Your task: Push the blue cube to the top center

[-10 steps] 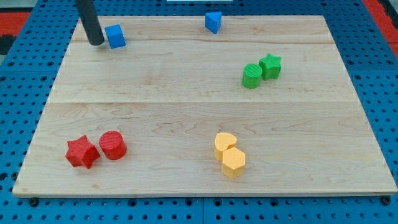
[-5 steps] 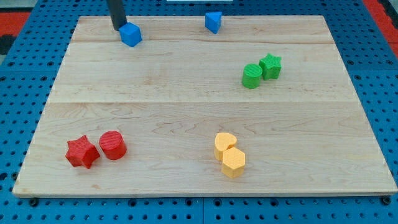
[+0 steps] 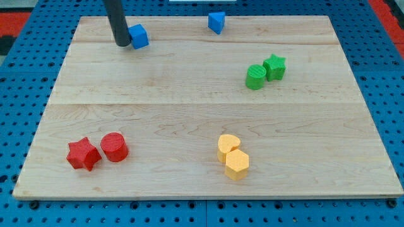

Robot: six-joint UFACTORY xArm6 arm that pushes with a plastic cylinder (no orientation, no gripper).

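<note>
The dark rod is being seen entering from the view's top, left of centre, and my tip (image 3: 122,44) is being held on the bench (image 3: 189,120) at the upper left, touching or just beside the left face of the blue cube (image 3: 138,36). No jaws are fitted to this arm, so no open or closed state is being reported for them.

The blue cube is being found near the view's top edge of the bench, left of the centre line, well apart from the second blue block (image 3: 216,22), whose exact shape cannot be determined; that block is being observed at the top edge close to the centre.

At the view's right, in the upper half, a green cylinder (image 3: 255,77) and a green star (image 3: 274,66) are being recorded as touching, the star lying up and to the right.

At the lower left, a red star (image 3: 83,154) and a red cylinder (image 3: 114,147) are being noted just beside each other.

Below centre, two yellow blocks are being seen in contact: a rounded yellow block (image 3: 228,145) above and a yellow hexagonal block (image 3: 237,165) below.
</note>
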